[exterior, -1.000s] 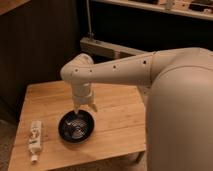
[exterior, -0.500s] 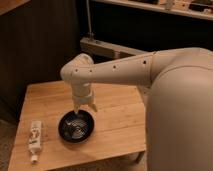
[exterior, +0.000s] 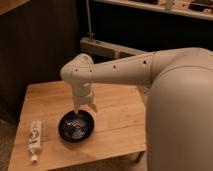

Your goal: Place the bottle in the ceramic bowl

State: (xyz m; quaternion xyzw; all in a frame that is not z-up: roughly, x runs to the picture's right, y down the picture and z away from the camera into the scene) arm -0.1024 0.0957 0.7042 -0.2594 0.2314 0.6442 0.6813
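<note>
**Task state: bottle to bowl.** Take the bowl (exterior: pixel 76 128) as your reference. It stands on the desk (exterior: pixel 120 112), and its dark inside shows only pale rings, with nothing lying in it.

The bottle (exterior: pixel 35 140) lies flat on the desk to the left of the bowl as you view it. It is a little nearer the camera than the bowl, apart from it and not touching it. Its capped end points away from the bowl's far side, toward the near edge.

The hand (exterior: pixel 84 107) hangs over the far rim of the bowl, pointing down. Its jaws stand apart and hold nothing. The arm reaches in from the right of the bowl, and the hand is well apart from the bottle.

**Progress, as a judgement:** no part of the task is done. The bottle is not grasped and not lifted, and the bowl is unfilled.

**What is left for you:**
- Carry the hand from above the bowl leftward to the bottle.
- Descend and close across its slim body.
- Lift it, bring it back over the bowl, and release it.

The bottle looks about as long as the bowl is wide, so expect it to settle across the basin or lean on the rim. A low, centred release would likely serve best.
</note>
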